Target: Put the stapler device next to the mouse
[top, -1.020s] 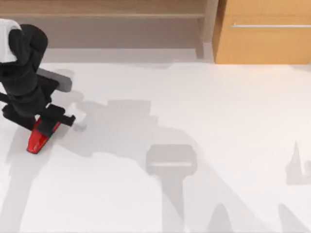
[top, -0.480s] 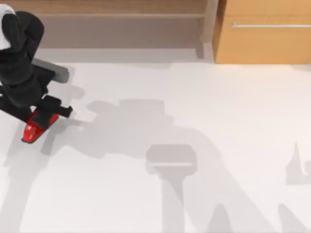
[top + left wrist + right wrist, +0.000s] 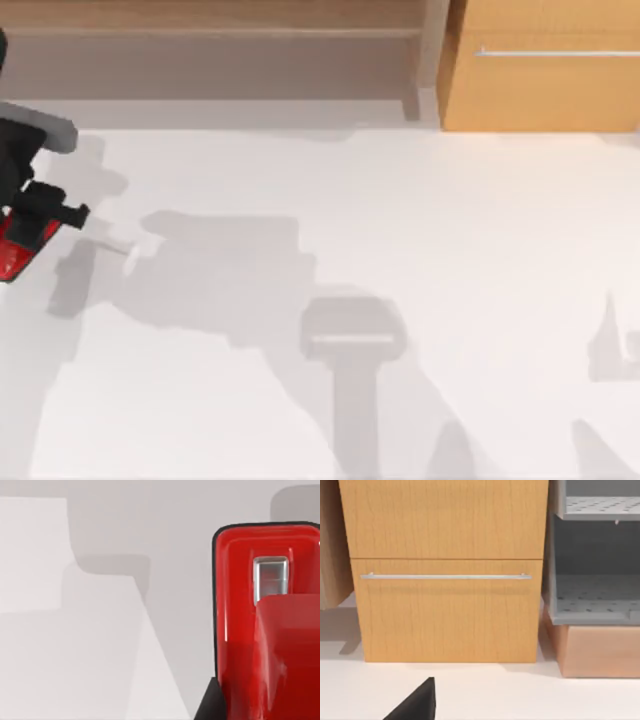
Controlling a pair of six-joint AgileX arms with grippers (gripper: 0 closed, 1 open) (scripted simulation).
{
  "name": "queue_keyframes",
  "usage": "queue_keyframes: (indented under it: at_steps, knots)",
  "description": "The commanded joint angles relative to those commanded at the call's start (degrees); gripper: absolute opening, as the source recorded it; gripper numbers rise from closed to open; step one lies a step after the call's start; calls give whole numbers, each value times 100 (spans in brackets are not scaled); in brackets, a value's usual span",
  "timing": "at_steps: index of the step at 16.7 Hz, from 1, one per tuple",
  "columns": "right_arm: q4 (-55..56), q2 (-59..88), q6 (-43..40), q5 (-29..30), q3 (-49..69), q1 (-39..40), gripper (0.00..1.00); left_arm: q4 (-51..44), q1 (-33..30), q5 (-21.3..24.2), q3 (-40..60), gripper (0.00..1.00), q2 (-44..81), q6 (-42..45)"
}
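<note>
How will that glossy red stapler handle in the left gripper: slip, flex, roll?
The small glossy red wedge-shaped stapler looks like hard moulded shell, so probably rigid. Its shiny surface may slip in the left gripper. The flat tapered body seems unlikely to roll if set down.

No readable text, label, brand, number or sign appears on anything in these views.

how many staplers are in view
1. The red stapler is at the table's far left edge in the top view, held in the left gripper; more could lie beyond that edge.
</note>
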Motion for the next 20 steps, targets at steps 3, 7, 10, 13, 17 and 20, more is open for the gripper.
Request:
queue_keyframes:
  at_steps: [3, 7, 10, 13, 17, 20]
  knots:
    - [0, 0, 0, 0, 0, 0, 100, 203, 614, -22, -503, 0, -329, 262]
    - [0, 0, 0, 0, 0, 0, 100, 491, 1483, -18, -1328, 0, -846, 655]
    - [0, 0, 0, 0, 0, 0, 100, 757, 2098, 40, -1952, 0, -1297, 940]
    - [0, 0, 0, 0, 0, 0, 100, 1067, 2609, 155, -2471, 0, -1749, 1178]
    - [0, 0, 0, 0, 0, 0, 100, 1429, 3057, 341, -2878, 0, -2218, 1396]
    - [0, 0, 0, 0, 0, 0, 100, 1532, 3163, 405, -2957, 0, -2345, 1451]
